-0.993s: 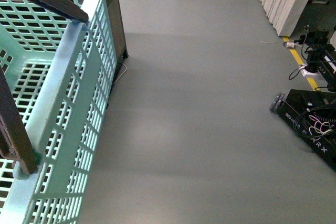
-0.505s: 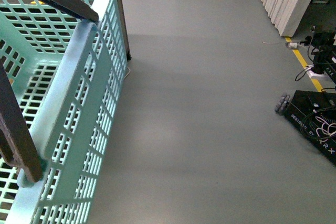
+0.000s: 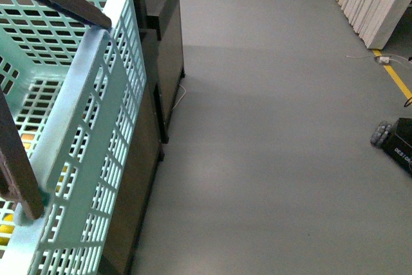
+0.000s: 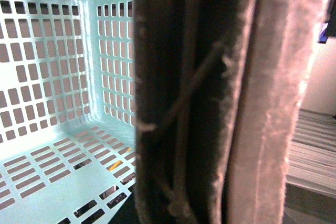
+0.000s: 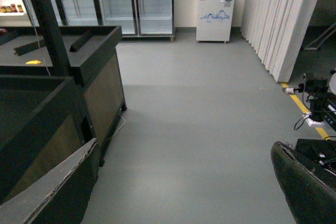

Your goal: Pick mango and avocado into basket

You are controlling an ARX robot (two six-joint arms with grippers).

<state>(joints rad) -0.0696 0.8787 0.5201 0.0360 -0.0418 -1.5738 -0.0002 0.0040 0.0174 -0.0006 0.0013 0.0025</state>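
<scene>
front view: pale turquoise slotted basket (image 3: 96,133) (right gripper (image 5: 185,145) apart, left gripper unclear)

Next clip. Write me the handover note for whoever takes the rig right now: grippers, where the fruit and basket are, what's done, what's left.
Right gripper: open, empty, facing bare floor.
Left gripper: its wrist view is mostly blocked by something dark close up, so its state is unclear.
Basket: close on the robot's left. The part of the inside that shows holds no fruit.
Mango, avocado: neither identifiable. There are only yellow glimpses through the basket's slots.
Done: nothing seen in the basket.
Left: both picks.
</scene>
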